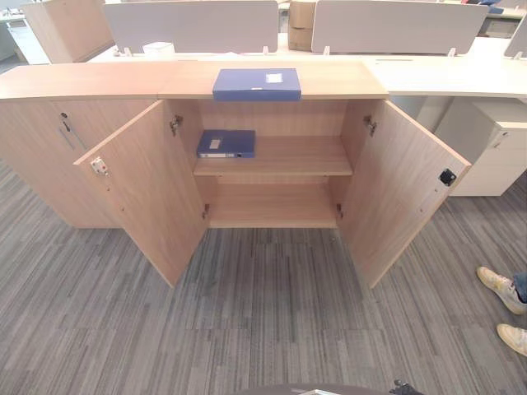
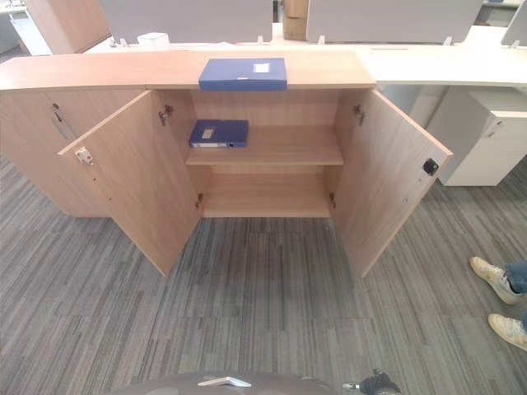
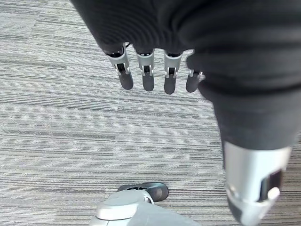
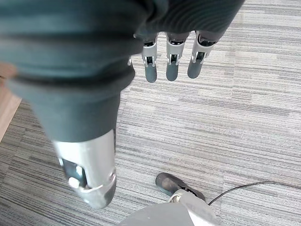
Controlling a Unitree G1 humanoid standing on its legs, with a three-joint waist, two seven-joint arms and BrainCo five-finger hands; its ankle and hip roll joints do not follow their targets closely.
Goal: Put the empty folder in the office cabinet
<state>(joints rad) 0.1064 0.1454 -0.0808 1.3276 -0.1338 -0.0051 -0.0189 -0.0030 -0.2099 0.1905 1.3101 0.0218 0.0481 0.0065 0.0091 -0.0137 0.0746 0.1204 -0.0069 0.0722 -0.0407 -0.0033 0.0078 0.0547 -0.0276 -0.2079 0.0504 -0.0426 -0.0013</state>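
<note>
A blue folder [image 1: 257, 84] lies flat on top of the wooden office cabinet [image 1: 346, 78]. A second blue folder [image 1: 226, 143] lies on the cabinet's upper shelf [image 1: 296, 156], at its left end. Both cabinet doors stand wide open. My left hand [image 3: 148, 70] hangs over the grey carpet with straight fingers and holds nothing. My right hand [image 4: 171, 59] hangs the same way over the carpet, fingers straight and empty. Both hands are far from the cabinet.
The left door [image 1: 148, 193] and right door [image 1: 403, 185] jut out towards me. A person's shoes [image 1: 504, 306] stand on the carpet at the right. White desks [image 1: 445, 70] with screens stand behind the cabinet, and a white drawer unit [image 1: 494, 156] to its right.
</note>
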